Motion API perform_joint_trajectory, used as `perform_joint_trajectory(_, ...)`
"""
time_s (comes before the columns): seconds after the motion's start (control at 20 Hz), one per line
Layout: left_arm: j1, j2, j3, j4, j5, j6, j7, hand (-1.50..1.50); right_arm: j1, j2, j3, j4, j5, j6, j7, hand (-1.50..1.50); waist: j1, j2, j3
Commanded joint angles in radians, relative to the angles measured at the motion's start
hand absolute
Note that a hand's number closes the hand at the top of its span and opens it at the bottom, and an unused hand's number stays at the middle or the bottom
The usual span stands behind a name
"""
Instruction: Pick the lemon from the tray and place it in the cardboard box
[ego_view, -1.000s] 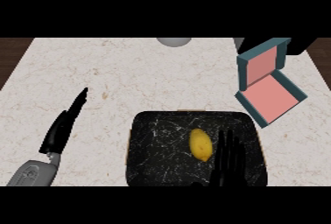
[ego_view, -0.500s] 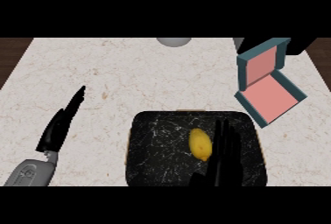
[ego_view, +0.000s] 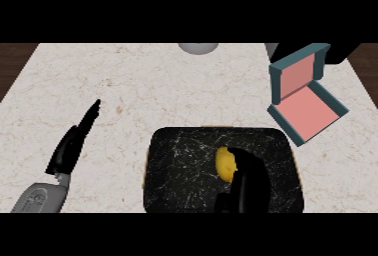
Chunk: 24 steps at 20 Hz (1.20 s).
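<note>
Yellow oval lemon (ego_view: 224, 163) (half hidden by right robot hand (ego_view: 247, 182)).

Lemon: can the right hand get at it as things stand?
Probably yes. The right hand is already over the tray, its fingers right beside the lemon and partly covering it. Nothing else lies in the tray between them. Whether the fingers touch it cannot be told.

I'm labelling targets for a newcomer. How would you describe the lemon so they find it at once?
Find the black marbled tray at the counter's near edge. The lemon lies right of its centre, against the right hand. It is the only yellow thing there.
</note>
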Motion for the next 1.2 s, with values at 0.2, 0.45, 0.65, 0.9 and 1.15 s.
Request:
perform_joint_trajectory(0.2,-0.018,0.016,0.04,0.008,0.006,-0.037,0.015,0.0,-0.056,0.02,-0.032,0.164,0.233,-0.13,0.073,1.5,0.004,0.017,0.014)
perform_joint_trajectory(0.45,0.006,-0.014,0.031,-0.021,-0.023,-0.019,0.013,0.0,-0.007,0.021,0.035,0.02,0.379,-0.055,0.205,1.5,0.002,0.014,0.014)
perform_joint_trajectory(0.65,0.01,-0.029,0.01,-0.015,-0.029,-0.025,-0.03,0.0,-0.263,0.021,-0.182,0.13,0.142,0.149,0.184,1.5,0.037,0.03,0.013)
perform_joint_trajectory(0.9,-0.028,-0.025,-0.004,-0.034,-0.033,-0.039,-0.002,0.0,-0.362,0.021,-0.359,0.204,-0.055,0.349,0.215,1.5,0.091,0.063,0.012)
perform_joint_trajectory(1.15,-0.062,-0.037,-0.016,-0.033,-0.031,-0.054,0.028,0.0,-0.653,0.016,-0.53,0.351,-0.08,0.528,0.255,1.5,0.102,0.049,0.011)
